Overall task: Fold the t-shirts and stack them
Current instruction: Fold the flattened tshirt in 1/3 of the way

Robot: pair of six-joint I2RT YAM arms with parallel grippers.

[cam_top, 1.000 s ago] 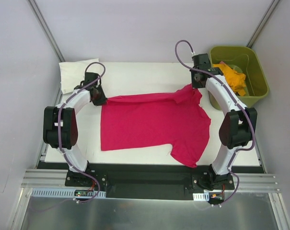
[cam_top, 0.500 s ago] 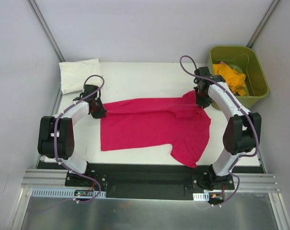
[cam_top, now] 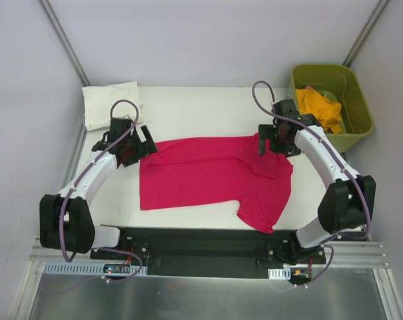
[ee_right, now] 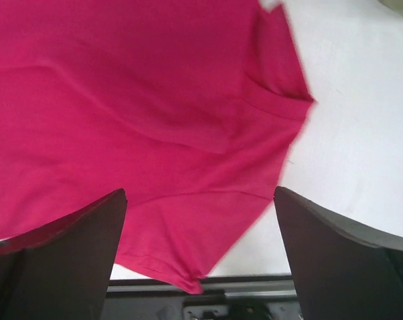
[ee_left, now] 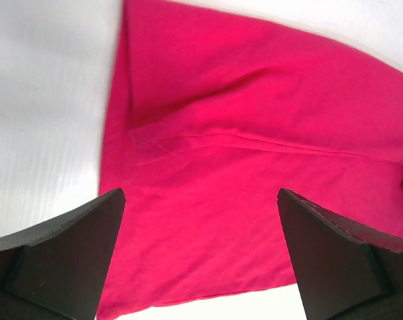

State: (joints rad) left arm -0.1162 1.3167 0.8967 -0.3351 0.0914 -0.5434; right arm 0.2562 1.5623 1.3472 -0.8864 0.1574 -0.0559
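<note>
White bench (cam_top: 188, 107): pink shirt (cam_top: 201, 177) lies flat, left of the bin (cam_top: 361, 113). Left pincer (cam_top: 136, 148), far from the bin, and right pincer (cam_top: 271, 143), near it, both spread, empty. Risk: an uneven regrasp would skew the fold.

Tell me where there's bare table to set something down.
Bare: the table strip between the white shirt and the bin, beyond the pink shirt. Crowded: the middle, under that shirt, with the left gripper and right gripper at its far corners.
</note>
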